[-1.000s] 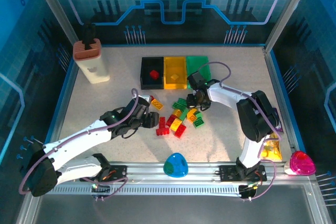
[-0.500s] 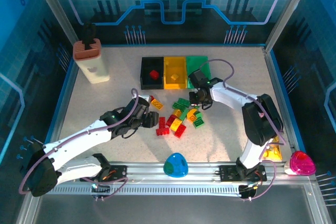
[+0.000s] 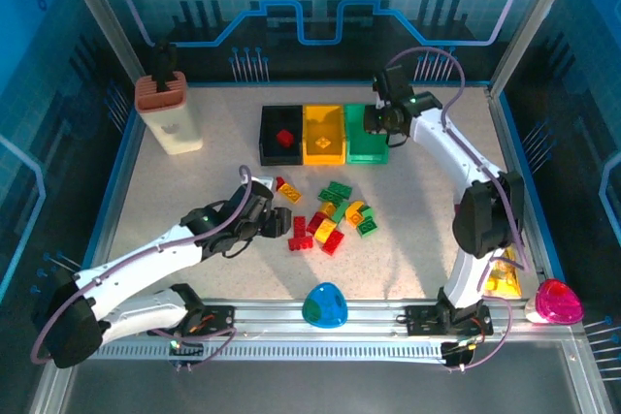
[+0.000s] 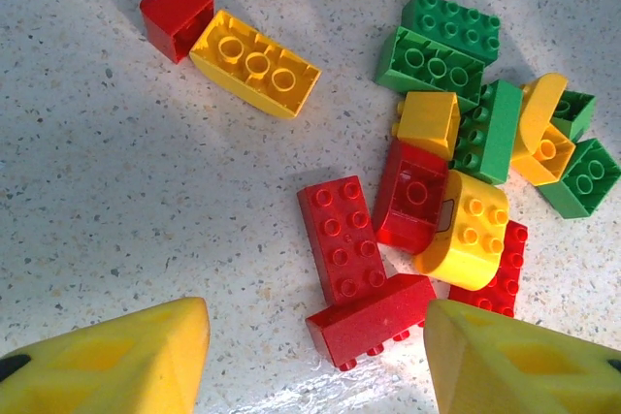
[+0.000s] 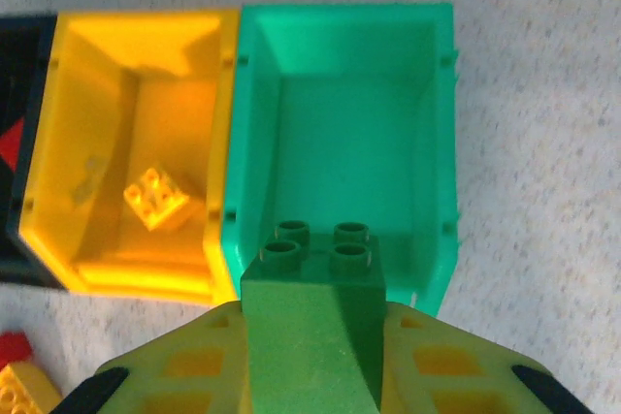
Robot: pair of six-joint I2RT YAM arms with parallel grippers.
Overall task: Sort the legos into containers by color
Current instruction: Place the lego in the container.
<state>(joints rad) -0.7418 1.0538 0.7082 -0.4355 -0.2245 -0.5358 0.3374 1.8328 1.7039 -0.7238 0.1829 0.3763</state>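
While right claw [image 5: 310, 361] clamps green lego [image 5: 315, 283] over green bin [image 5: 354, 133], left claw [image 4: 315, 361] wide

You have swung the right gripper [image 5: 310, 336] away from the pile of legos [image 3: 335, 215] in mid-table and up to the far row, where it now hangs over the green bin [image 5: 435, 143], its fingers closed on a green brick [image 5: 312, 283].
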